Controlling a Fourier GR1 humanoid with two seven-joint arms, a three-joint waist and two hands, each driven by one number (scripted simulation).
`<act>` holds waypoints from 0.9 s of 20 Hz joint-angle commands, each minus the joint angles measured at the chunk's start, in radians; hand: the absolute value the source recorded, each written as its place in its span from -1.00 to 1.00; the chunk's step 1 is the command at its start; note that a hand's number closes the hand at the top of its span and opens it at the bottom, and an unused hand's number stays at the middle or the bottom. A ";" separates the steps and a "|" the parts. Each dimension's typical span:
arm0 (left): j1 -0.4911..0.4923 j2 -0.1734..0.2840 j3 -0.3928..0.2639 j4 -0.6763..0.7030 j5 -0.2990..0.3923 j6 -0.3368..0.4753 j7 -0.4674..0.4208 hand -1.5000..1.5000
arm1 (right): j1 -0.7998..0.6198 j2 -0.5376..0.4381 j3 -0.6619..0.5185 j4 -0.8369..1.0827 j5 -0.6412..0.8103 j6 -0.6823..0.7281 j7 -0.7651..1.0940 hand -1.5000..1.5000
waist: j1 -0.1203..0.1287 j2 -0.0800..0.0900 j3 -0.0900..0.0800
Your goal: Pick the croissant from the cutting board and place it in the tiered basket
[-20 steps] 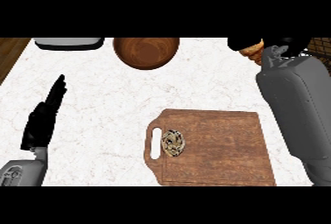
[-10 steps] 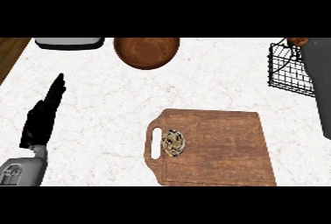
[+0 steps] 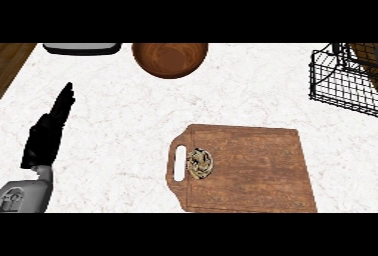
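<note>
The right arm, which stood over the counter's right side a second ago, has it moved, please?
Yes. It has left the view entirely, uncovering the wire basket at the right edge, above the cutting board.

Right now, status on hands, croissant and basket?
Left hand open, resting at left. Right hand not in view. Croissant no longer on board. Basket far right; nothing between.

black robot hand (image 3: 49, 132) on grey forearm (image 3: 23, 196)
</note>
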 commanded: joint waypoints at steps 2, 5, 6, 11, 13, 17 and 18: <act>-0.033 -0.036 -0.023 0.045 -0.023 0.014 -0.016 0.00 | -0.075 -0.104 0.006 0.201 0.098 -0.016 -0.059 1.00 | 0.007 0.007 0.000; -0.028 -0.040 -0.012 0.052 -0.032 0.020 -0.026 0.00 | -0.090 -0.116 -0.015 0.257 0.107 -0.057 -0.117 1.00 | 0.000 0.000 0.000; -0.015 -0.036 -0.018 0.015 -0.042 0.024 -0.010 0.00 | -0.075 -0.146 -0.038 0.297 0.092 -0.075 -0.172 1.00 | 0.002 0.001 0.001; -0.086 -0.017 0.023 0.114 -0.010 -0.019 -0.034 0.00 | -0.055 -0.151 -0.075 0.414 0.056 -0.112 -0.325 1.00 | -0.003 0.005 0.001; 0.058 -0.005 0.006 -0.086 -0.011 -0.022 0.016 0.00 | -0.025 -0.185 -0.096 0.416 0.030 -0.078 -0.376 1.00 | 0.006 -0.004 0.001; -0.026 -0.045 -0.020 -0.024 -0.046 0.008 0.026 0.00 | -0.044 -0.153 -0.166 0.547 -0.021 -0.147 -0.449 1.00 | 0.015 0.006 0.002; -0.016 -0.026 0.014 -0.011 -0.019 -0.016 0.035 0.00 | -0.057 -0.157 -0.153 0.514 -0.018 -0.079 -0.434 1.00 | 0.000 -0.001 0.001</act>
